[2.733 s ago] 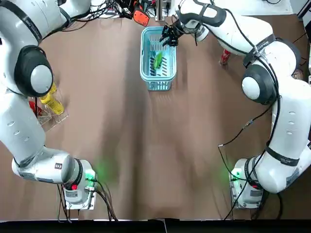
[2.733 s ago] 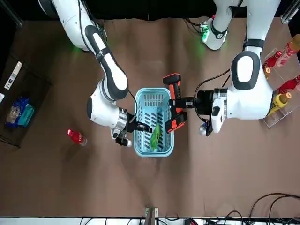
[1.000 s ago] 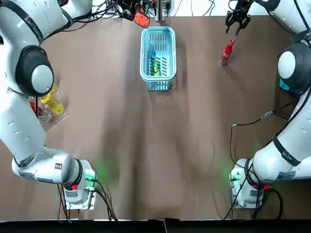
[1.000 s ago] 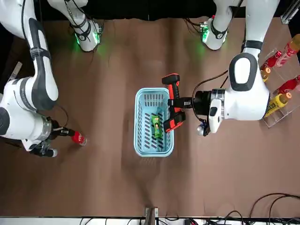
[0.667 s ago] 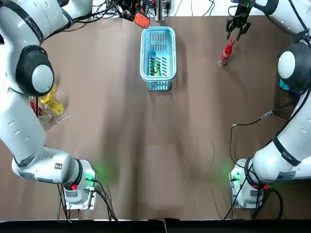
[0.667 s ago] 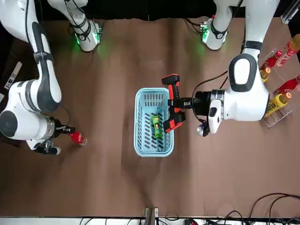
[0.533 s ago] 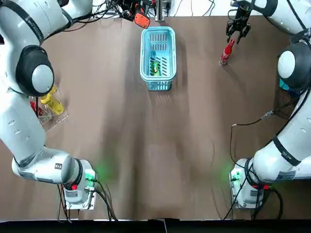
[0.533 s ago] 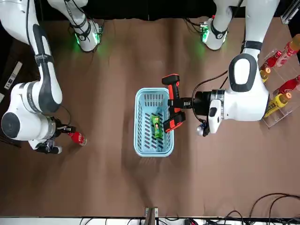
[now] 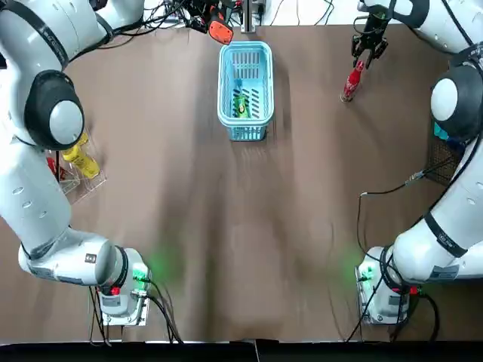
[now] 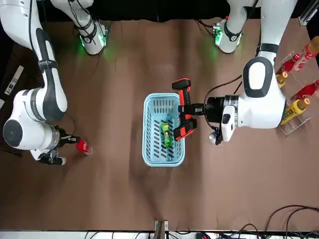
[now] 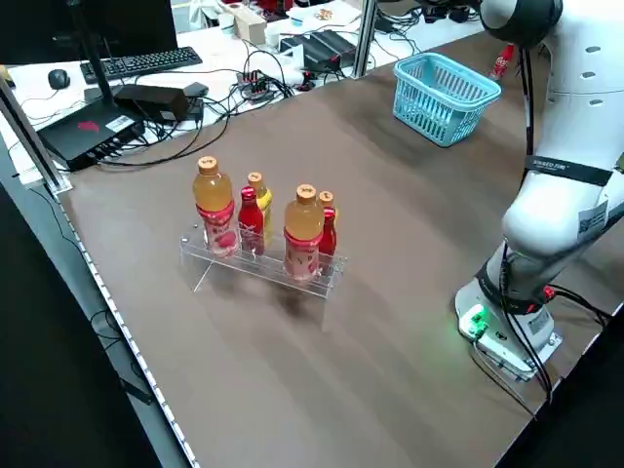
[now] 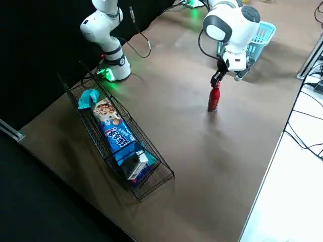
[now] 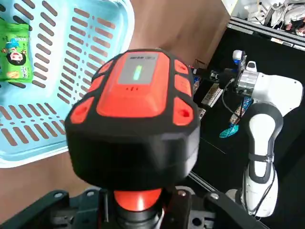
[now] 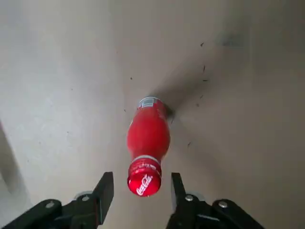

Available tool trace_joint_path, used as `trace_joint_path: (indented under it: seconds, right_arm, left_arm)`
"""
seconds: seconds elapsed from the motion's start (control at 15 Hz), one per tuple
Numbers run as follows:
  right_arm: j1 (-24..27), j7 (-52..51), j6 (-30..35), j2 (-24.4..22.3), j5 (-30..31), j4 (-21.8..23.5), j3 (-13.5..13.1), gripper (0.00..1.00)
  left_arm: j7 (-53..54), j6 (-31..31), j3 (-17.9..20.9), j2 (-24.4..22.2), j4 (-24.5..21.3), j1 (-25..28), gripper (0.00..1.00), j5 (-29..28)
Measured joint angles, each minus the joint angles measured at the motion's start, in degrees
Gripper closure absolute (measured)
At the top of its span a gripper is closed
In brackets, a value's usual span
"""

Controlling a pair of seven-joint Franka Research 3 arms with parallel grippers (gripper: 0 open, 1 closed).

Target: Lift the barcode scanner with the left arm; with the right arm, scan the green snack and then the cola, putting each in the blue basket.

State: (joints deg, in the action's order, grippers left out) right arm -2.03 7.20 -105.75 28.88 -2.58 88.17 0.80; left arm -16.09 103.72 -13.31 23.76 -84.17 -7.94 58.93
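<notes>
The cola (image 14: 148, 138) is found upright toward the far right corner of the surface (image 9: 241, 226), its cap flanked by the parted fingers of the right tool (image 14: 141, 185), nothing gripped. The blue basket (image 9: 223, 83), the green snack (image 9: 241, 102) laid inside, is set well apart at the far edge's middle. The barcode scanner (image 10: 183, 110) is clamped in the left tool (image 10: 198, 108) beside the basket. A bottle rack (image 11: 258, 266) is kept at the left edge, a wire tray (image 12: 151, 176) at the right; the cola is ringed by bare surface.
</notes>
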Motion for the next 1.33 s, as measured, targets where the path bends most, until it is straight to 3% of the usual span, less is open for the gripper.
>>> trace_joint_path:
  seconds: [0.4,1.0,1.33]
  right_arm:
    - [-0.1,0.0,-3.9,2.4,0.3,0.2,0.1,0.46]
    - [0.0,-0.1,-3.6,2.6,1.0,0.1,0.1,0.67]
    - [-0.1,-0.2,-1.8,2.6,1.0,-0.1,0.2,0.68]
  left_arm:
    - [0.0,0.0,0.0,0.0,0.0,0.0,0.67,0.0]
    - [0.0,0.0,0.0,0.0,0.0,0.0,0.67,0.0]
    - [0.0,0.0,0.0,0.0,0.0,0.0,0.67,0.0]
